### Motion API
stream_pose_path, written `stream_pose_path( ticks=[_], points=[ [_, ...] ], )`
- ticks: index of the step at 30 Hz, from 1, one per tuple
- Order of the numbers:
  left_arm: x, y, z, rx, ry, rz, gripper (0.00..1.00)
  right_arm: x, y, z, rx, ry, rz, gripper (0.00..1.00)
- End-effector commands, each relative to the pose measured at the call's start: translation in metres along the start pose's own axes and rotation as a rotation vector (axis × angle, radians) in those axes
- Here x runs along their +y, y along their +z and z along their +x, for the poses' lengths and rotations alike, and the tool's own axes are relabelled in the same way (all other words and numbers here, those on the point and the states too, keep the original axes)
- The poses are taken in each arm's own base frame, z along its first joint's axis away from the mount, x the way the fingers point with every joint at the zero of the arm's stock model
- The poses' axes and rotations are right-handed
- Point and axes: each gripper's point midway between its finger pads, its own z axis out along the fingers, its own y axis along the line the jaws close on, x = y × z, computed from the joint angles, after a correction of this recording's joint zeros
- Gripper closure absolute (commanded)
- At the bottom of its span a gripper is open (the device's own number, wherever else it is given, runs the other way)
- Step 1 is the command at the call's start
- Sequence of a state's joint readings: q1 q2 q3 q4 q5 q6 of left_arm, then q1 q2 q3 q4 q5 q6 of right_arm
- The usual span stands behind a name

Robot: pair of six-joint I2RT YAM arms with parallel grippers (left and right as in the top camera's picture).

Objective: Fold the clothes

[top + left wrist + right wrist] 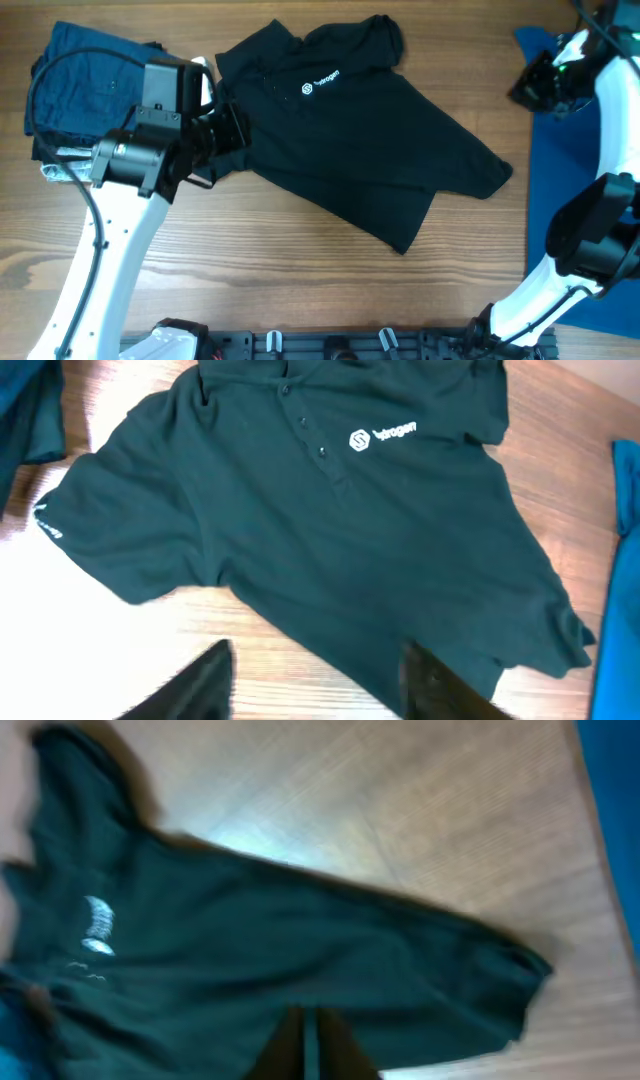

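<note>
Overhead: black shirt (370, 150) lies logo-up, skewed, mid-table (300, 280). Left gripper (228, 128) is at its sleeve edge; right gripper (528, 85) is well apart, over blue shirt (545, 180).

Left wrist: jaws seen apart, nothing held. Judged best: sleeve (110, 535) pinched at hem, one layer only, then carried inward.

Right wrist: blurred. Fingers (335, 1050) pressed together, empty. Should be reopened before far sleeve is approached.

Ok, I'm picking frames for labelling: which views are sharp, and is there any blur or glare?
Overhead: sharp and evenly lit, the shirt crisp. Left wrist: shirt in focus and logo legible, but glare whitens the table at left, and the left claw's fingers are dark and soft. Right wrist: blurred throughout, logo smeared, a bright glare patch on the table.
</note>
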State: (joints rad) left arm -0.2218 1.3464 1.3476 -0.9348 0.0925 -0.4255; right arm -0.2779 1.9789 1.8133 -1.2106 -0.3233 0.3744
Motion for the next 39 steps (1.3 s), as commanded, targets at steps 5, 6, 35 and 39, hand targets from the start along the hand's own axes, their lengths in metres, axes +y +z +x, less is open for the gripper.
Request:
stream_pose_path(
  ticks=[5, 6, 35, 39],
  points=[
    [0.018, 0.059, 0.011, 0.123, -0.022, -0.098, 0.28, 0.014, 0.082, 0.048, 0.092, -0.271, 0.230, 0.96],
    [0.020, 0.062, 0.013, 0.134, -0.023, -0.106, 0.28, 0.013, 0.089, 0.048, 0.099, -0.271, 0.239, 0.96],
    [0.040, 0.115, 0.015, 0.170, -0.020, -0.206, 0.22, 0.114, 0.078, -0.144, -0.602, -0.486, 0.145, 0.82],
    [0.065, 0.110, 0.001, 0.095, -0.006, -0.346, 0.26, 0.148, -0.053, -0.045, -0.406, -0.481, -0.077, 0.75]
  ],
)
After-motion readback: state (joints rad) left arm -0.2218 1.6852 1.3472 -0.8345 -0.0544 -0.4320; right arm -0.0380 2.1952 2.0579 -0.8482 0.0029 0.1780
